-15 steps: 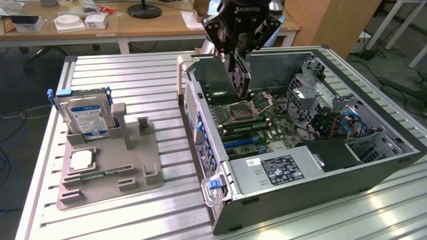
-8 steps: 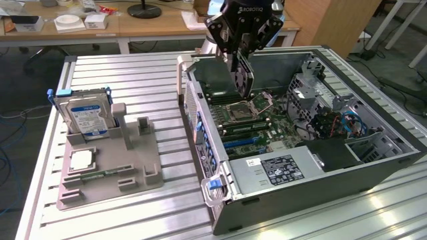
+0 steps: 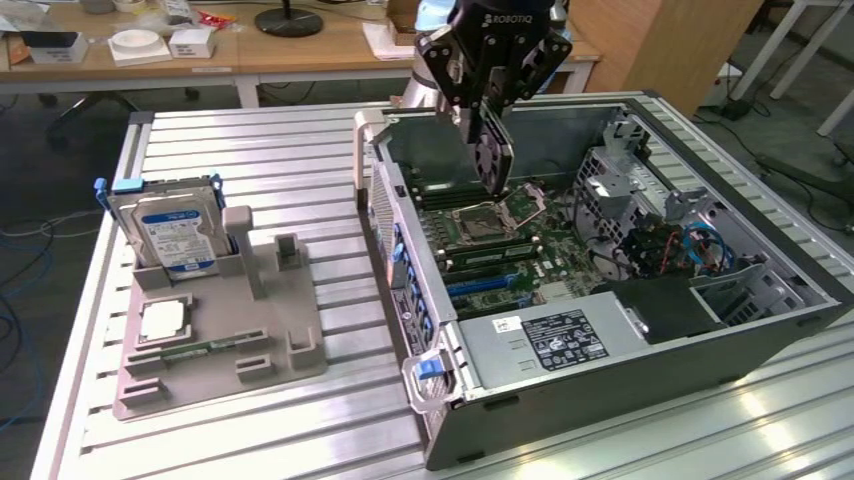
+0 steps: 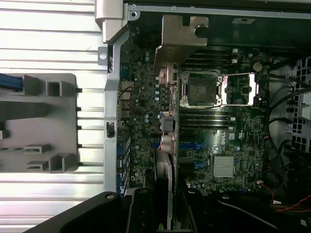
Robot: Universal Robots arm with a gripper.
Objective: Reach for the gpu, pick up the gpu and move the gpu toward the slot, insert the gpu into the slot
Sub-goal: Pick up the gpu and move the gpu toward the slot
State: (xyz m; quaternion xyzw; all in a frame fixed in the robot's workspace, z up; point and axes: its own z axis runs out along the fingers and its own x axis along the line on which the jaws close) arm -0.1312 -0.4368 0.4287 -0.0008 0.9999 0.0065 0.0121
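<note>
Misalignment risk: tool (image 3: 489, 105) clenched on gpu (image 3: 493, 152), hanging edge-down over motherboard (image 3: 534, 240) inside computer case (image 3: 641, 350), well short of slot (image 3: 483, 283); tilt could jam the card's edge or bracket.

Slatted table (image 3: 267, 150): computer case (image 3: 641, 375), grey holder (image 3: 227, 345)

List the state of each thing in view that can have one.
pincer, shut on the gpu
gpu, held on edge above the computer case, not inserted
computer case, lying on its side, side panel off
processor socket, cover plate swung open
blue slots, nothing plugged in
hard drive, standing upright in the grey holder
memory stick, standing on its long edge in the grey holder
</note>
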